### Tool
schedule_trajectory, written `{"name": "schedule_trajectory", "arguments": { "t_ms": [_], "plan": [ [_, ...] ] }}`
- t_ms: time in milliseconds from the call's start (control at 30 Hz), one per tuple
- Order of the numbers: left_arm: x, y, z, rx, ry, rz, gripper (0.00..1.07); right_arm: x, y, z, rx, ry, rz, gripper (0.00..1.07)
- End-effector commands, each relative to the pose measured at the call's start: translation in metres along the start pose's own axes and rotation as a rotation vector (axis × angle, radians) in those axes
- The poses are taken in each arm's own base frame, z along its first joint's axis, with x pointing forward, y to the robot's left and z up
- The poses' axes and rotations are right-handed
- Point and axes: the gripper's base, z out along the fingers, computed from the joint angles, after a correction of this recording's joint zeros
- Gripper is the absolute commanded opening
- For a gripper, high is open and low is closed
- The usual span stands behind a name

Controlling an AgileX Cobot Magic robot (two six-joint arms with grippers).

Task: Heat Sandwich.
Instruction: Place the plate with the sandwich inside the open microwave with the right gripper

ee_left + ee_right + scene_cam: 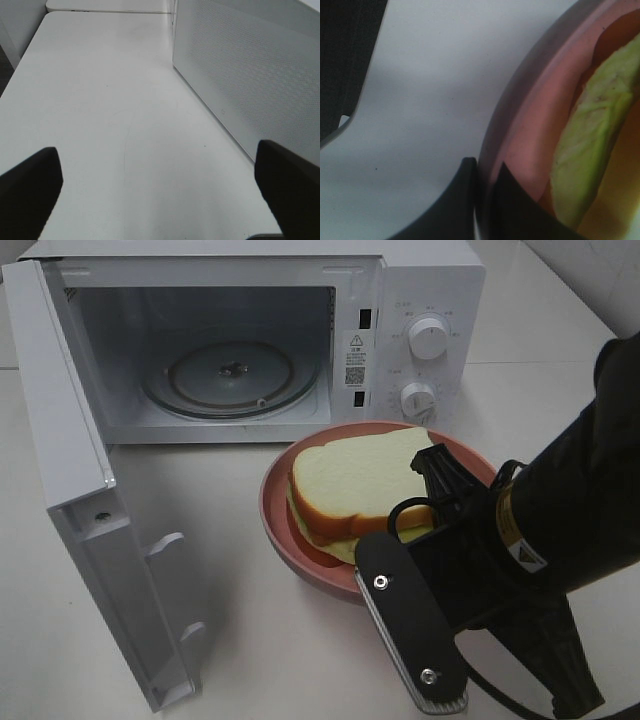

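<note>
In the exterior high view the sandwich is seen a little right of the centre of the frame. It is laid on the pink plate, which is held above the white table just in front of the microwave. The upper part of the frame is filled by the microwave. Its door is swung open toward the lower left, and the glass turntable is visible inside the cavity.

The lower right of the frame is taken by the right arm, by which the near right edge of the plate is covered. In the right wrist view the right gripper is clenched on the rim of the plate, one fingertip on the outer side and the other on the inner side. Green filling is seen close by, at the edge of the sandwich.

The left gripper is shown only in the left wrist view. It is released, with its two fingers held wide apart above the table, and a white perforated wall is near one of them.
</note>
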Motion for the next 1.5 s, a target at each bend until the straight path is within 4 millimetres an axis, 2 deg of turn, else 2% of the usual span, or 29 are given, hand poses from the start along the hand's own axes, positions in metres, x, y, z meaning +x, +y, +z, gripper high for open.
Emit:
{"name": "schedule_trajectory", "arguments": {
  "t_ms": [33,267,467,733,933,1400,1500],
  "plan": [
    [0.001,0.000,-0.003,0.006,-0.021,-0.003,1.00,0.005,-0.007,0.002,0.041,-0.037,-0.084,0.00],
    [0.001,0.000,-0.003,0.006,-0.021,-0.003,1.00,0.011,-0.020,0.004,0.140,-0.083,-0.170,0.00],
    [0.001,0.000,-0.003,0.006,-0.021,-0.003,1.00,0.019,-0.023,0.005,0.143,-0.070,-0.260,0.00],
    [0.001,0.000,-0.003,0.006,-0.021,-0.003,1.00,0.034,-0.028,0.008,0.122,-0.083,-0.265,0.00],
    [0.001,0.000,-0.003,0.006,-0.021,-0.003,1.00,0.047,-0.031,0.011,0.107,-0.122,-0.176,0.00],
    [0.001,0.000,-0.003,0.006,-0.021,-0.003,1.00,0.044,-0.037,0.016,0.132,-0.135,-0.162,0.00],
    [0.001,0.000,-0.003,0.006,-0.021,-0.003,1.00,0.034,-0.046,0.021,0.115,-0.144,-0.176,0.00]
  ]
}}
